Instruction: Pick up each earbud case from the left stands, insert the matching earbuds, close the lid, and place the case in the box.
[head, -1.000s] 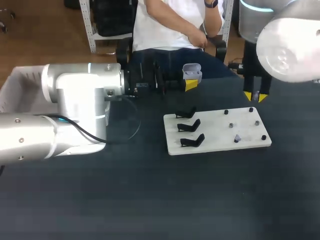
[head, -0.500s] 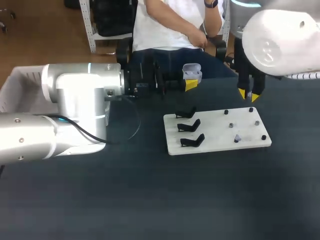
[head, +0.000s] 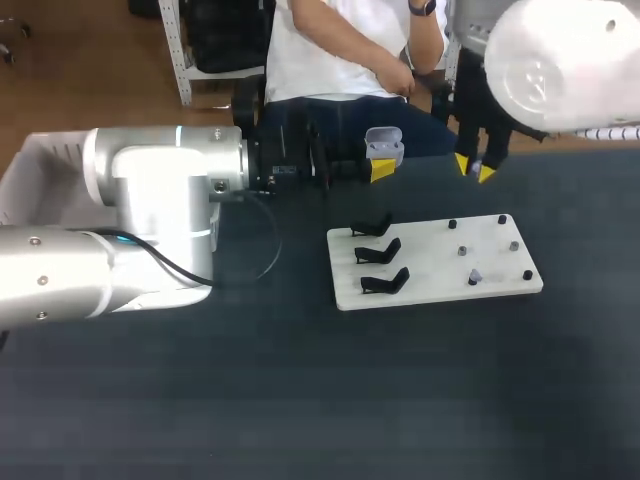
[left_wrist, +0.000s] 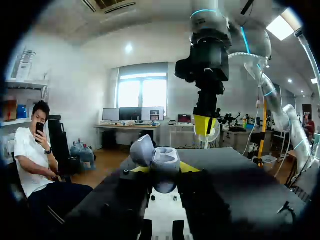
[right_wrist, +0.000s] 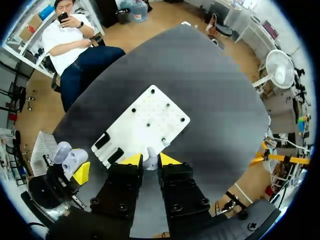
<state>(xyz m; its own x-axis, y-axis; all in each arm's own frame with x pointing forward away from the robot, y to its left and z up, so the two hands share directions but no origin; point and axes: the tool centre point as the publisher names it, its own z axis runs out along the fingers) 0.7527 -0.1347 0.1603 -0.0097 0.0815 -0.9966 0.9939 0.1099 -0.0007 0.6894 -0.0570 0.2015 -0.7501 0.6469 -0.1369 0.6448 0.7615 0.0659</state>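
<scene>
Right tool – pinched on an earbud – has moved off the board toward the tabletop's far edge, where left tool clamps the open case – insertion likely next.

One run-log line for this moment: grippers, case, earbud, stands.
left gripper: shut on earbud case, lid open | right gripper: shut on earbud, apart from case | stands: all empty

txt: none legible | labels/nos./signs: none | views chkd: head, L wrist, R wrist
</scene>
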